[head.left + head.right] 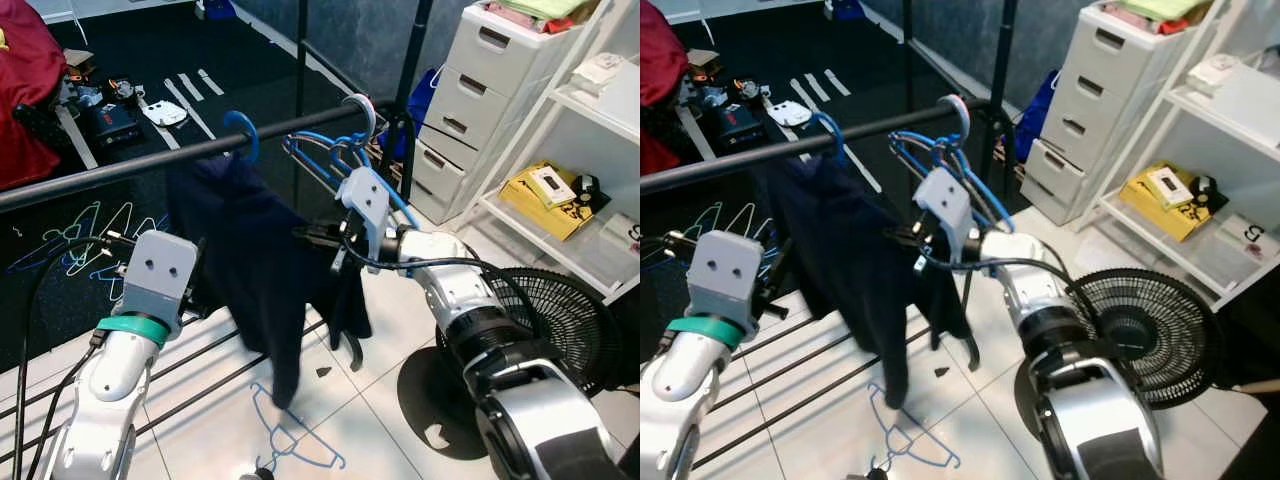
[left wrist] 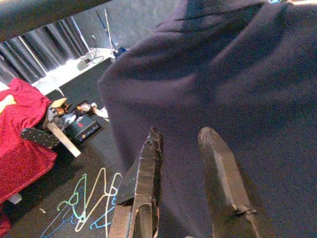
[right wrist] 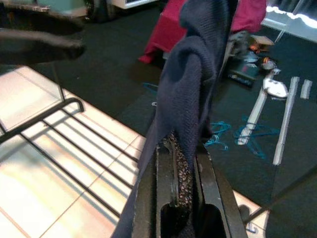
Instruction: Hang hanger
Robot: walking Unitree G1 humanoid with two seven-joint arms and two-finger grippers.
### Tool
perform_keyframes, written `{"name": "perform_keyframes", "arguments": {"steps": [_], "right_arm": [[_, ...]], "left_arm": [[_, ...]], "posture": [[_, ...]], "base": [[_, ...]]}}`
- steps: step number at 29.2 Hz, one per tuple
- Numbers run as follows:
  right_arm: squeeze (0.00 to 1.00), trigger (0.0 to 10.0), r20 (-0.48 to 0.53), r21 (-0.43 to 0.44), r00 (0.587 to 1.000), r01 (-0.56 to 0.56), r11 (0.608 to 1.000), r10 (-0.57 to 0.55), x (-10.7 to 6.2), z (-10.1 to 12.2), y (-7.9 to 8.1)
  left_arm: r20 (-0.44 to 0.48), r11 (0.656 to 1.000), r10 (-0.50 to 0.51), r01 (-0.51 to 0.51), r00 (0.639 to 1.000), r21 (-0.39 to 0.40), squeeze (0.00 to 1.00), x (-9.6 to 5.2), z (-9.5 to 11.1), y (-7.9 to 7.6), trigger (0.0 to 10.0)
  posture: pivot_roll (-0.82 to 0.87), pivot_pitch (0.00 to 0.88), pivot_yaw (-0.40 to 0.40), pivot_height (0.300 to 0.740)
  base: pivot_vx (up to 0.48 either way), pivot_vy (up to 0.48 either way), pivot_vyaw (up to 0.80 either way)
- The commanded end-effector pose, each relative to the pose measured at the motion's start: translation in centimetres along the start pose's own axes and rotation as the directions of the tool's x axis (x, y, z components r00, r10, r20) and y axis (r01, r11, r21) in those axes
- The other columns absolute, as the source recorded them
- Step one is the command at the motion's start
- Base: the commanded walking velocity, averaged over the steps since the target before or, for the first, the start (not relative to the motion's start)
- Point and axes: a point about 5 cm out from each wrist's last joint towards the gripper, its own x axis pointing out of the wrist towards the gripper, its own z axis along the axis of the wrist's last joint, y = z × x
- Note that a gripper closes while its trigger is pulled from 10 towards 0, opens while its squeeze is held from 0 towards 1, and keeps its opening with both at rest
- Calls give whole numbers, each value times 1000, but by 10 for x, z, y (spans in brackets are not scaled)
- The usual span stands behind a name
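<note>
We see the blue plastic hanger (image 1: pixel 243 131) hooked over the black metal rail (image 1: pixel 120 166), a dark navy knit garment (image 1: pixel 262 262) draped from it in long limp folds. Our right gripper (image 3: pixel 184 148) pinches the garment's edge tight; our left gripper (image 2: pixel 184 163) hovers parted at the cloth.

No text, label, brand or number can be read with any certainty. The yellow box (image 1: pixel 545 198) on the white shelf (image 1: pixel 590 105) carries dark print and a small white label, but the letters are too small and blurred to make out. A white box (image 1: pixel 1248 232) lower on that shelf bears a dark mark that cannot be deciphered either.
</note>
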Motion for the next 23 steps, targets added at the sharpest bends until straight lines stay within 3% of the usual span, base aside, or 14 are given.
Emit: {"name": "perform_keyframes", "arguments": {"steps": [1,12,16,21,22,23], "right_arm": [[0,10000,74,-31,997,8,999,-6,2,18,-5],[0,10000,67,-14,997,33,999,-32,2,22,-10],[0,10000,-23,58,983,184,981,-183,0,8,-17],[0,10000,-26,80,975,224,971,-223,-3,2,-16],[137,10000,-20,99,971,240,966,-239,-5,-2,-15],[369,10000,-18,130,970,243,961,-243,-6,-5,-14]], "left_arm": [[-20,1000,-1,1,1000,14,0,-2,-6,-3,10000],[-19,1000,4,-3,1000,17,0,-3,-7,-3,10000],[-8,999,2,-1,1000,42,0,-3,-6,1,10000],[1,999,-6,6,1000,41,0,-2,-4,1,10000],[8,999,-19,18,1000,37,0,-2,-2,0,10000],[11,999,-29,28,1000,36,0,-1,-1,-1,10000]], "posture": [[49,0,40,740],[46,6,51,740],[51,19,71,740],[51,22,78,740],[50,24,79,740],[53,25,80,740]], "base": [[0,0,0],[0,0,0],[0,0,0],[0,0,0],[0,0,0],[0,0,0]]}}
